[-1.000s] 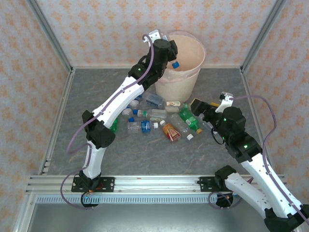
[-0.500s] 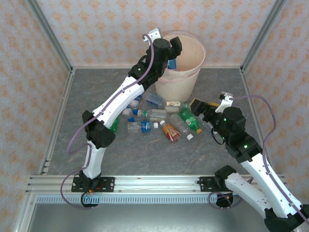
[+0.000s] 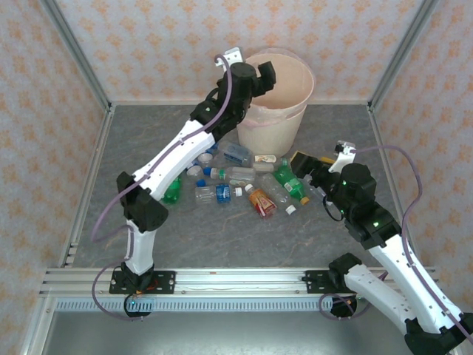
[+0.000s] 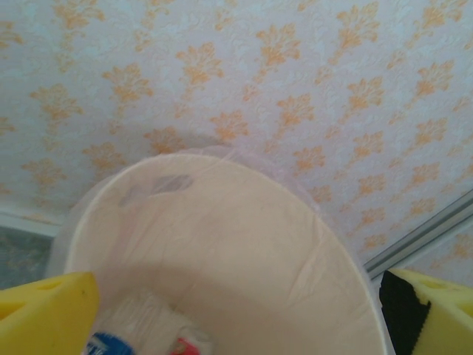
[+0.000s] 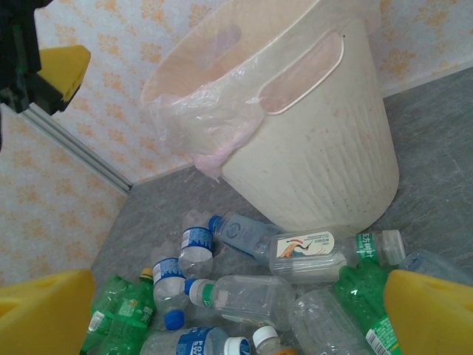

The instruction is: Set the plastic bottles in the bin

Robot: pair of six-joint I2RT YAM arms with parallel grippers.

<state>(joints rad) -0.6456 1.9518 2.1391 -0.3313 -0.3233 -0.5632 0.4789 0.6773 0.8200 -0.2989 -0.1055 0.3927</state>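
Observation:
The cream bin [image 3: 275, 111] with a pink liner stands at the back of the table. My left gripper [image 3: 260, 74] hangs open over its left rim with nothing between its fingers. In the left wrist view the left gripper [image 4: 236, 325] looks down into the bin [image 4: 222, 244], where a bottle with a blue label [image 4: 137, 333] lies at the bottom. Several plastic bottles [image 3: 236, 185] lie in a heap in front of the bin, among them a green one [image 3: 290, 181] and an orange-red one [image 3: 261, 201]. My right gripper [image 3: 310, 166] stands open just right of the heap. The right gripper [image 5: 236, 325] hovers over a clear bottle [image 5: 251, 296].
Patterned walls with metal corner posts [image 3: 395, 52] close in the table on three sides. A green bottle [image 3: 171, 191] lies against the left arm's elbow. Bare grey tabletop [image 3: 222, 237] stretches between the heap and the front rail.
My left gripper opened over the bin and the blue-capped bottle it held dropped inside. The left arm then pulled back slightly. The right arm has not moved.

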